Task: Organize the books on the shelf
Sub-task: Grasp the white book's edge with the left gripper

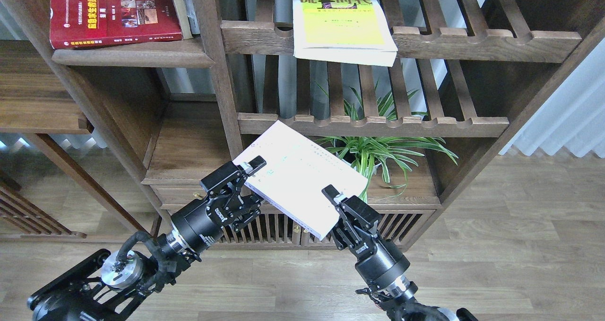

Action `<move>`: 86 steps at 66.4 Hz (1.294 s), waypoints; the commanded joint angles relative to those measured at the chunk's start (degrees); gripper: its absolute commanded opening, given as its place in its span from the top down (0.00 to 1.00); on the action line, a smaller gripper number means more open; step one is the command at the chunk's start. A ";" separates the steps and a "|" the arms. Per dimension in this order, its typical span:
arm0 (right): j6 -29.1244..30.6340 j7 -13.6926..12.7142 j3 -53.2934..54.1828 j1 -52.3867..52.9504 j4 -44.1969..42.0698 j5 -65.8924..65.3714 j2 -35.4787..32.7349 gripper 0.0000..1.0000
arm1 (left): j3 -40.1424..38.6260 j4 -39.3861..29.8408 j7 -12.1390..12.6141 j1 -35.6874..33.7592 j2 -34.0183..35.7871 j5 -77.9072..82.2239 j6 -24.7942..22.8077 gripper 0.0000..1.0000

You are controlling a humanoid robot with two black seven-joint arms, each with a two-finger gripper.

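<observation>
The white-lavender book (pixel 298 169) is held tilted in the air in front of the bookcase. My right gripper (pixel 331 211) is shut on its near right corner. My left gripper (pixel 253 184) is open, with the book's left corner between its fingers; the upper finger lies over the cover and the lower one is hidden beneath. The dark red book (pixel 113 13) lies flat on the solid brown shelf (pixel 137 56) at the top left. The yellow-green book (pixel 340 23) lies on the upper slatted rack (pixel 472 39), overhanging its front rail.
A lower slatted rack (pixel 401 122) runs just behind the held book, with a green plant (pixel 387 146) under it. An upright post (pixel 224 89) stands between the bays. A low cabinet with slatted doors (pixel 274 231) sits below. White curtain (pixel 567 117) hangs at the right.
</observation>
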 commanded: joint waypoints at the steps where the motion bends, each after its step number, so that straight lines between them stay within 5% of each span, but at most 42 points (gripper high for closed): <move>1: 0.00 0.00 0.00 -0.55 -0.01 -0.53 0.00 0.94 | 0.04 0.90 0.00 -0.03 -0.43 -0.01 -0.07 0.59; 15: 0.00 0.00 -0.09 -0.99 0.17 -0.79 0.00 0.94 | -0.05 1.43 0.00 0.68 -1.05 -0.01 -0.24 0.89; 36: 0.00 0.00 0.09 -1.16 0.26 -1.06 0.00 0.90 | 0.30 1.26 0.00 -0.03 -0.52 0.17 -0.07 0.95; 42: 0.00 0.00 0.09 -1.16 0.17 -1.67 0.00 0.78 | 0.74 1.17 0.00 -0.11 -0.35 1.05 0.02 0.96; 49: 0.00 0.09 0.79 -0.90 -0.01 -3.96 0.00 0.51 | 0.74 0.82 0.00 -0.20 0.09 2.19 0.11 0.96; 50: 0.00 0.17 1.14 -0.81 -0.01 -5.18 0.00 0.34 | 0.65 0.82 0.00 -0.38 0.62 2.28 0.11 0.96; 56: 0.00 0.26 1.23 -0.64 -0.01 -6.59 0.00 0.04 | 0.21 0.73 0.00 -0.55 0.71 2.19 0.02 0.98; 82: 0.00 0.88 5.71 -2.04 -0.18 -6.24 0.00 0.01 | -4.01 0.56 0.00 -1.08 1.23 11.33 3.53 0.98; 86: 0.00 0.88 6.77 -2.83 -0.18 -6.24 0.00 0.01 | -4.80 -0.32 -1.72 -0.99 2.46 12.74 4.67 0.98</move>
